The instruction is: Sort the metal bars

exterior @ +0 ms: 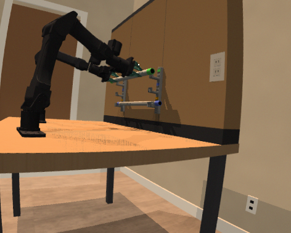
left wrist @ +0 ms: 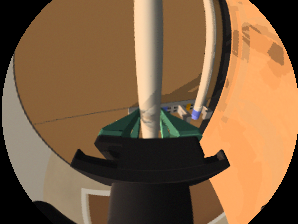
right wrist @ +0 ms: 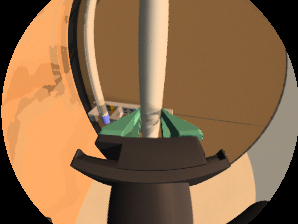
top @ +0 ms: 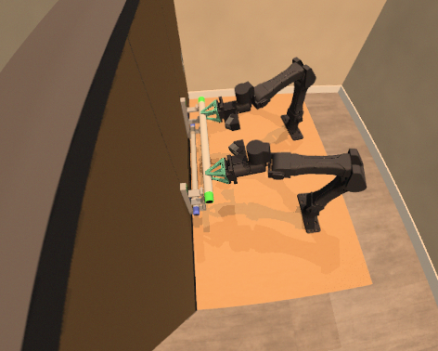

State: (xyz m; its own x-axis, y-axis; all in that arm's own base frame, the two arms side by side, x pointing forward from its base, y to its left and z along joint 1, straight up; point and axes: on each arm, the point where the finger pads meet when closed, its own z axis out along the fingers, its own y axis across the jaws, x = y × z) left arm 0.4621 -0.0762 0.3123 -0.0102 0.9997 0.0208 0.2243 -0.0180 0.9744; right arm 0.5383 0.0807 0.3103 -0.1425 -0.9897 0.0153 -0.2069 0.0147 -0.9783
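The green-ended bar [top: 204,139] [left wrist: 149,55] [right wrist: 153,55] is held roughly level in front of the rack [top: 185,195] [exterior: 160,92], at about the height of its top arms, slightly out from the wall. My left gripper [top: 208,173] [left wrist: 150,111] is shut on it toward the near end in the top view; my right gripper [top: 203,112] [right wrist: 150,111] is shut on it toward the far end. The blue-ended bar [top: 194,158] [exterior: 138,103] [left wrist: 209,50] [right wrist: 92,60] lies on the lowest pair. Labels read green at top, blue in the middle, yellow-orange at the bottom. Contact with the top arms cannot be told.
The middle pair holds no bar; its near arm [exterior: 151,90] projects below the green-ended bar. The brown wall panel [exterior: 193,92] stands close behind the rack. The orange table top [top: 264,260] [exterior: 82,145] lies below. Both forearms reach in side by side.
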